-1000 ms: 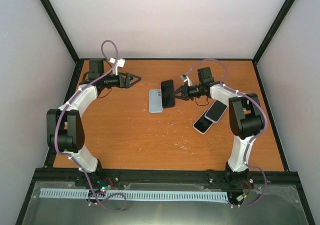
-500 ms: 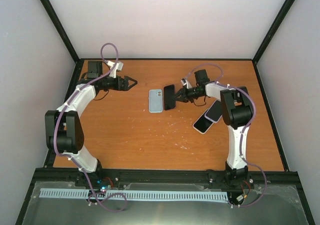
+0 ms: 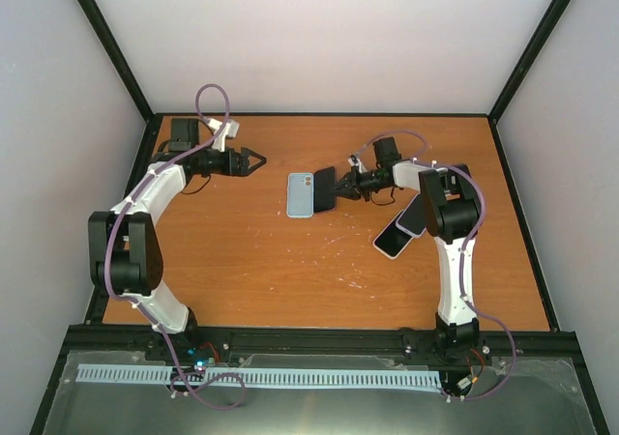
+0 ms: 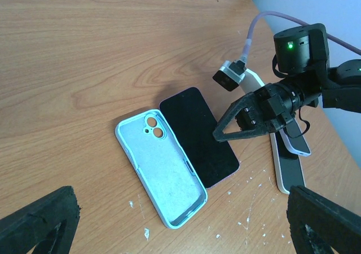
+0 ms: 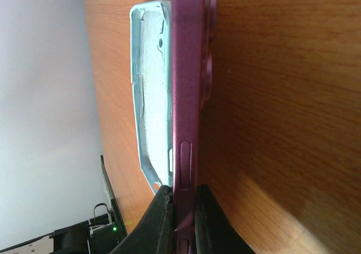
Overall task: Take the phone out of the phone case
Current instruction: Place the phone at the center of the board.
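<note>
Beside the empty pale-blue plastic phone case (image 4: 161, 166), right gripper (image 5: 179, 202) pinches the slim purple phone (image 4: 197, 136) by its edge, nearly flat on the wooden table (image 3: 290, 271). Settle it fully before releasing. Left gripper (image 3: 257, 160) gapes, well clear.

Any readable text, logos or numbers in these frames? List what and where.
None readable in any view.
phone: screen dark, no marks showing.
case: plain inside, no print.
spare phones: too small to tell.
</note>
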`<state>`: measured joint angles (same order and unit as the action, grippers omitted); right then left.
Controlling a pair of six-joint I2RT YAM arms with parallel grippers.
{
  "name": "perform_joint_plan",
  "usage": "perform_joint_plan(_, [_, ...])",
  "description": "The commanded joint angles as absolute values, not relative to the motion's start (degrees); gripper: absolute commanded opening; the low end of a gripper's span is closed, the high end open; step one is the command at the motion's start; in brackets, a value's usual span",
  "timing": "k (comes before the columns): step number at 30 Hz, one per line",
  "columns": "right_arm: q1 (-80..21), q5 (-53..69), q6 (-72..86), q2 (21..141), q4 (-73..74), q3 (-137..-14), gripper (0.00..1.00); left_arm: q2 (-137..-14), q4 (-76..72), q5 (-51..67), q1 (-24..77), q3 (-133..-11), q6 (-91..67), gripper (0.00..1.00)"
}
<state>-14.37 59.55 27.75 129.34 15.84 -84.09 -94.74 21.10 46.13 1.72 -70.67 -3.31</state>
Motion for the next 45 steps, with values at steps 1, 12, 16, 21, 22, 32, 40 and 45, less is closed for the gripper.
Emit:
perform_joint_plan(1, [-15.13,59.69,29.62,129.72,15.39,-84.54,0.03,-95.96,21.11,47.56,1.49,-72.04,-3.43,1.00])
perform_joint_plan(12, [-17.70,44.26,23.25,126.92,28.62,-89.55,0.36,-95.10,19.49,46.63,1.49,-70.98,-5.10,1.00])
perform_joint_plan(16, [-20.54,35.72,21.77,125.49,35.04,-92.53,0.45,-93.51,18.80,46.13,1.49,-69.25,-5.55,1.00])
perform_joint_plan(21, [-23.96,22.70,23.12,122.76,39.60,-92.95,0.72,-90.63,18.26,44.74,1.49,-66.70,-6.10,1.00])
perform_joint_plan(22, [-24.58,20.03,23.38,122.30,40.23,-92.93,0.80,-89.98,18.21,44.52,1.49,-66.30,-6.19,1.00])
perform_joint_plan(32, [-27.32,14.17,19.32,116.63,39.09,-92.42,1.00,-82.68,17.64,42.21,1.49,-60.69,-6.05,1.00])
perform_joint_plan(40, [-27.25,3.00,11.90,102.43,36.66,-85.20,1.00,-78.57,16.64,40.47,1.49,-57.46,-5.50,1.00])
perform_joint_plan(45, [-26.43,-3.77,9.76,93.14,34.70,-75.82,1.00,-78.32,15.96,40.74,1.48,-57.42,-5.70,1.00])
